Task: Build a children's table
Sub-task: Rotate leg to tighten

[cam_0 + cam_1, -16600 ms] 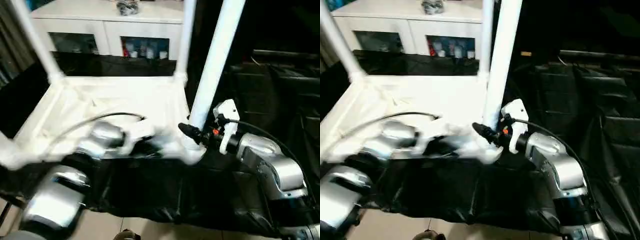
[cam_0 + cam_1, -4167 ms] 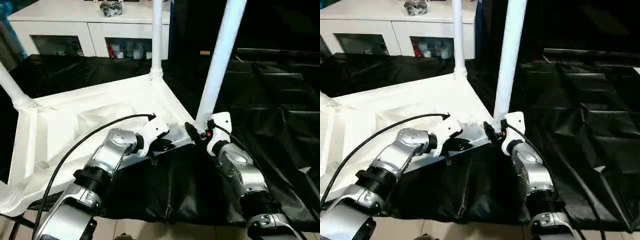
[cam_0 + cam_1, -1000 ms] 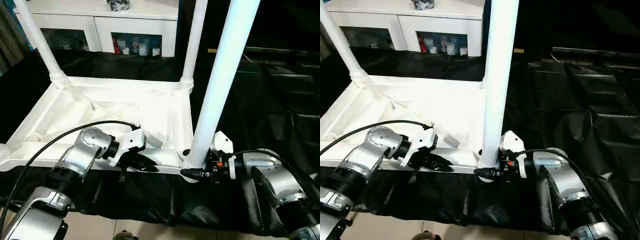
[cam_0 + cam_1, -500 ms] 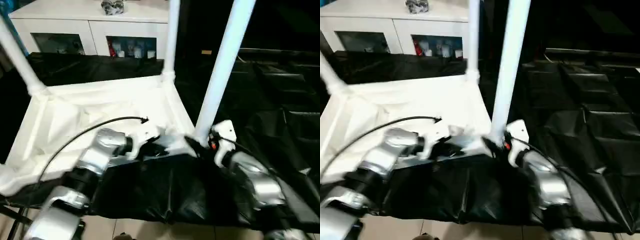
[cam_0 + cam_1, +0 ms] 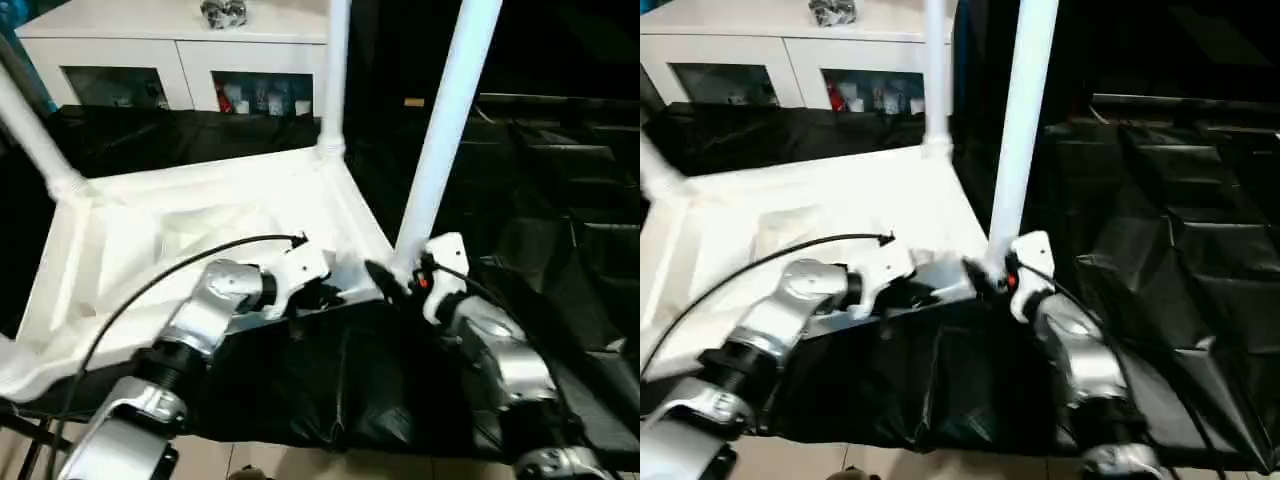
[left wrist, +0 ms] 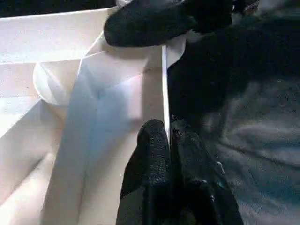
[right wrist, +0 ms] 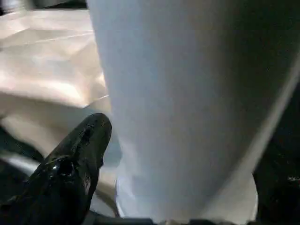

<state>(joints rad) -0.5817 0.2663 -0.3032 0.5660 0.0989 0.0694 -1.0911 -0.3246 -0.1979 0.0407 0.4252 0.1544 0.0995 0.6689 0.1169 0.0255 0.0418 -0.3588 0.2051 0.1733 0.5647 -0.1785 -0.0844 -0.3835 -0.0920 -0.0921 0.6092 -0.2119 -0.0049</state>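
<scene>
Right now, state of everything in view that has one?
tabletop: upside down on the black cloth, ribbed underside up
near right leg: standing in its corner socket
far leg: standing in its socket
left gripper: shut on the tabletop rim
right gripper: at the near right leg's base
cabinet: doors shut

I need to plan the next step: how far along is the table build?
Done: three legs stand in the upturned tabletop, including the near-right leg. In hand: the left gripper pinches the tabletop's rim; the right gripper is at that leg's base. Left: near-left corner unclear, then flipping upright.
</scene>
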